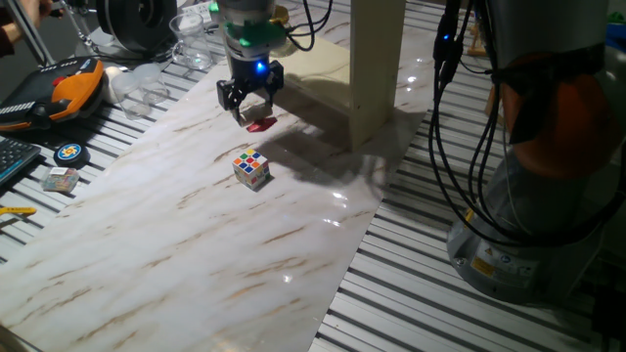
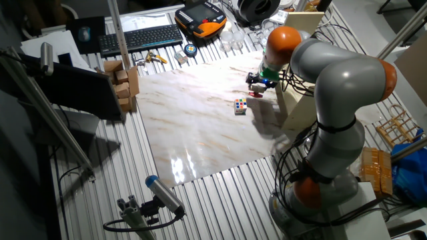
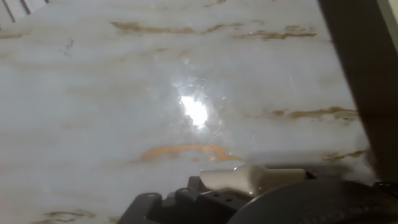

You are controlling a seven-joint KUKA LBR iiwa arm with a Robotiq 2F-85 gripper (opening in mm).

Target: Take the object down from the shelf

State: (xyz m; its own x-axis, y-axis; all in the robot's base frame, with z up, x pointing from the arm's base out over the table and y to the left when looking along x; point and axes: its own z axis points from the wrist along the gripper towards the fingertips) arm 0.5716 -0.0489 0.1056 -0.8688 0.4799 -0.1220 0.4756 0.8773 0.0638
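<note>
The cream wooden shelf (image 1: 374, 68) stands at the back right of the marble board (image 1: 196, 244); one upright panel reaches the table. My gripper (image 1: 251, 108) hangs just left of it, low over the board, with its black fingers apart and something between them. A cream object with a red part beneath it is held between the fingertips; it also shows in the other fixed view (image 2: 256, 93). A Rubik's cube (image 1: 251, 168) sits a little nearer the front. The hand view shows only marble, the shelf's dark edge (image 3: 357, 74), part of the hand and the cream object it holds.
An orange and black device (image 1: 73, 83), a keyboard (image 1: 10, 156), a round tape measure (image 1: 68, 152) and clear plastic cups (image 1: 191, 39) lie at the left and back. The arm's base (image 1: 548, 215) and cables (image 1: 460, 147) stand at the right.
</note>
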